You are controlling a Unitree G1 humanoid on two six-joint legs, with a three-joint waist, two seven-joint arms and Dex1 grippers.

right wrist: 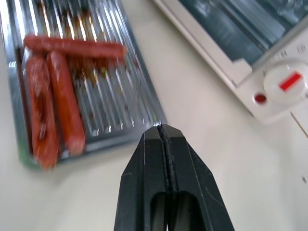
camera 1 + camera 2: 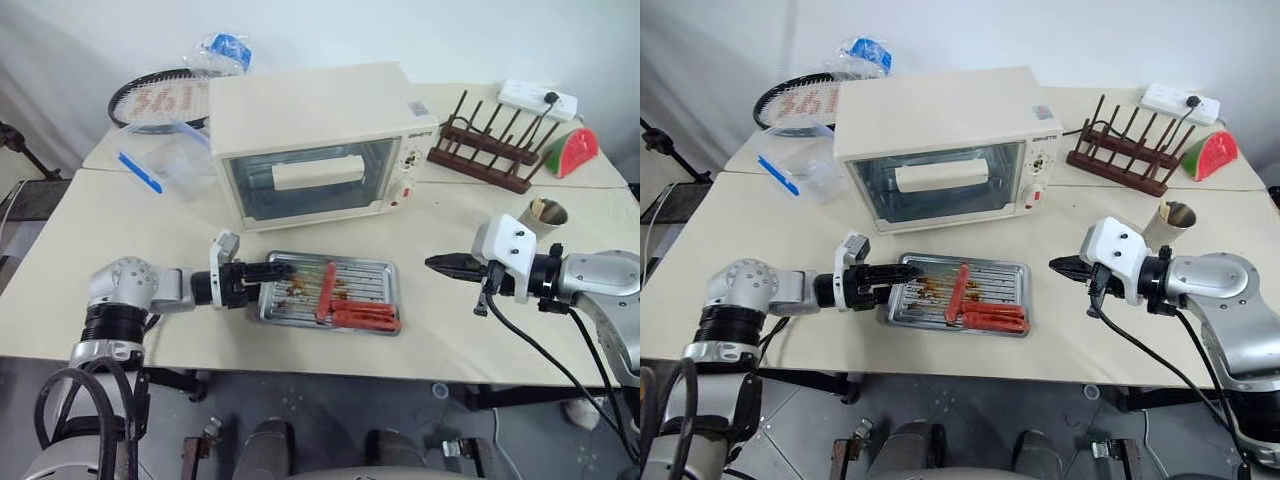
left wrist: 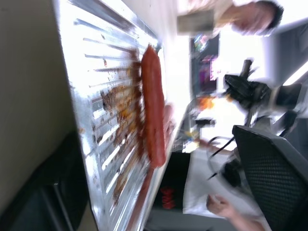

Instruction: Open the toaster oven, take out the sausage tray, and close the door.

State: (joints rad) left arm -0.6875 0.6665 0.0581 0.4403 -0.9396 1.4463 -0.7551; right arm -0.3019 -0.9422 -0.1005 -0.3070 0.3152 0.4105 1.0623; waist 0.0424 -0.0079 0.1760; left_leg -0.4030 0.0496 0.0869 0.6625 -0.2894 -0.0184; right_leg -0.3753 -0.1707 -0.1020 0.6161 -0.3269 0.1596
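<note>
Tray (image 2: 345,290) with sausages (image 2: 352,312) lies on the table (image 2: 120,225), just near of the oven (image 2: 315,140), whose door (image 2: 310,178) looks shut. Left gripper (image 2: 268,272) sits at the tray's left rim, jaws spread, apparently letting go; the next move is probably to withdraw. Right gripper (image 2: 442,264) hovers right, clenched, empty. The oven's label is too small to read.
</note>
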